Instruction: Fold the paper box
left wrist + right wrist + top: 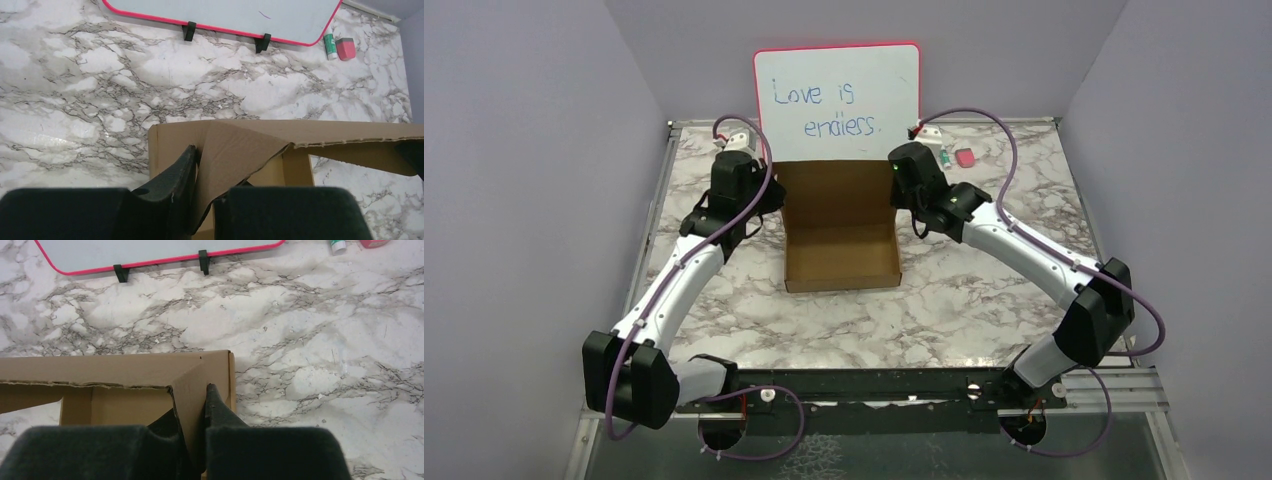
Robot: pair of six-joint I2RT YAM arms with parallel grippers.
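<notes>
Paper box (841, 238) mid-worktop (984, 290), just in front of pink-framed whiteboard (836, 100); shallow brown tray, rear panel raised, inside only bare cardboard floor seen. Left pincer (202, 187) nearly closed, pinching box's left rear flap. Right pincer (192, 412) likewise narrow, clamped on right rear corner flap. Marker (946, 158), red eraser (965, 158) right of whiteboard
</notes>
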